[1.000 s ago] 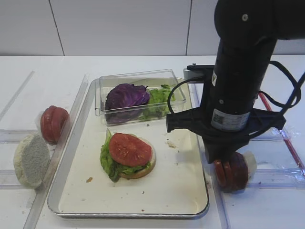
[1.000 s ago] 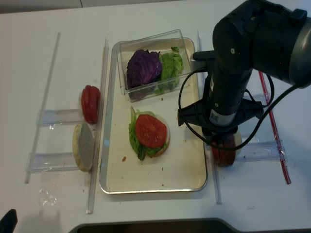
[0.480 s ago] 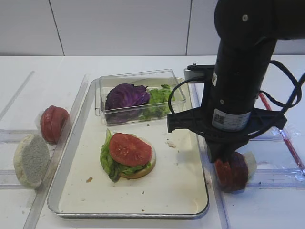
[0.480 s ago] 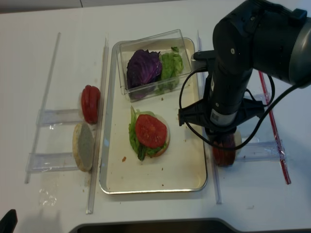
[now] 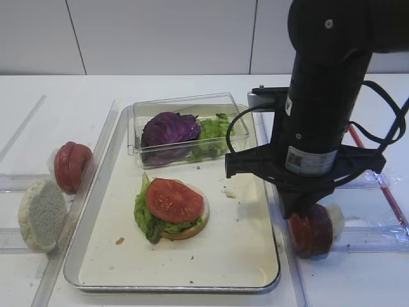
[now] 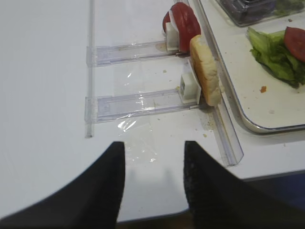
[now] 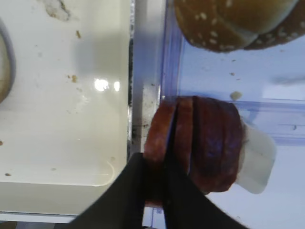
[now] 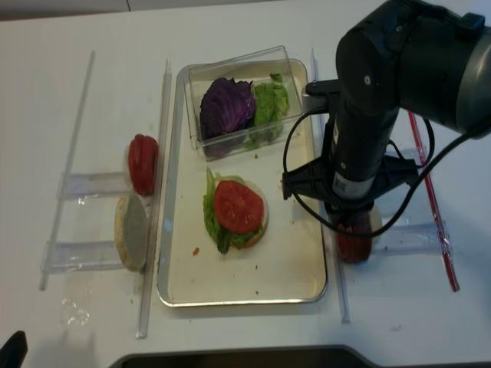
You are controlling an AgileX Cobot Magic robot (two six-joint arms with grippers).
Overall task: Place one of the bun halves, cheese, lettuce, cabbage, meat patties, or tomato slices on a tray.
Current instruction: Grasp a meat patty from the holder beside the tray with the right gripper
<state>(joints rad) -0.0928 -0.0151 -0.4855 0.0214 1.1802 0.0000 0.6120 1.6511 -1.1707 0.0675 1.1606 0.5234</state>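
The right tool (image 7: 159, 183) is clenched on the leftmost of the meat patties (image 7: 195, 143), which stand on edge in a clear rack (image 5: 370, 238) just right of the tray (image 5: 96, 268). There, a tomato slice (image 5: 174, 199) tops lettuce (image 5: 144, 217) on a bun half (image 5: 192, 229). The left tool (image 6: 155, 183) hangs released above the worktop (image 6: 43, 95).

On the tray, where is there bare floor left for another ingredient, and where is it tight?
The tray has bare floor along its near edge, below the stacked bun, and on its right side between bun and right rim. The far end is crowded by the clear box. The right gripper, shut on a meat patty, hangs just outside that rim.
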